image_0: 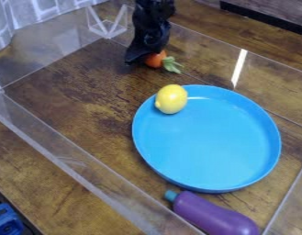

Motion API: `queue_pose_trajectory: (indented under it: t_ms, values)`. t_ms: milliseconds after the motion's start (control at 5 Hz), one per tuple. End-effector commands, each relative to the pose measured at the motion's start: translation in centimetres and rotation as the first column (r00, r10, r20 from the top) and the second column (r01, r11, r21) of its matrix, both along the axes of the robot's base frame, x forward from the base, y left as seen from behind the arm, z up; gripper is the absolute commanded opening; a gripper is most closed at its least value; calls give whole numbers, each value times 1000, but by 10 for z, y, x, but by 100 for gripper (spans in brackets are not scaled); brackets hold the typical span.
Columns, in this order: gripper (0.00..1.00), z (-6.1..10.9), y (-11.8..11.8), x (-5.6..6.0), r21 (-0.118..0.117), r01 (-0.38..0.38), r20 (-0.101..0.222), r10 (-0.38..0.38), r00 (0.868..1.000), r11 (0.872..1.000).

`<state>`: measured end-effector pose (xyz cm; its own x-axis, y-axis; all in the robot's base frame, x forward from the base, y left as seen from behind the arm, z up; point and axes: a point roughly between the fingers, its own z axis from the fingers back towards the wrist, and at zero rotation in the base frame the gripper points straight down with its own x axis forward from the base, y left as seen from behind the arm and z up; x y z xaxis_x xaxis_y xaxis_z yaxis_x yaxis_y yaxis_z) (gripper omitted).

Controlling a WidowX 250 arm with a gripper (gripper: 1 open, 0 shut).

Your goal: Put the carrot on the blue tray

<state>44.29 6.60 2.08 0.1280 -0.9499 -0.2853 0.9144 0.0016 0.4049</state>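
Carrot pinched in the jaws at the far side of the tabletop

The dark gripper has its jaws clamped on the orange carrot, its green leaves pointing right, low over the glossy dark wood tabletop and apart from the blue tray. A yellow lemon sits on the tray's left edge; a purple eggplant lies just beside the tray's near rim. Clear plastic walls fence the surface, and a streak of light glares on the wood
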Motion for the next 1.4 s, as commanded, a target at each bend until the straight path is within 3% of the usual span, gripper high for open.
queue_pose_trajectory:
  t_ms: [0, 200, 400, 1000, 1200]
  values:
    - [0, -24, -29, -7, -16, -48, -54, 48, 997, 999]
    - [100, -25, -21, -8, -17, -56, -55, 55, 997, 998]
    - [100, -27, -13, -9, -17, -65, -57, 64, 996, 998]
    - [100, -33, -18, -14, -20, -132, -60, 130, 990, 991]
    - [100, -34, -1, -15, -20, -75, -62, 74, 995, 997]
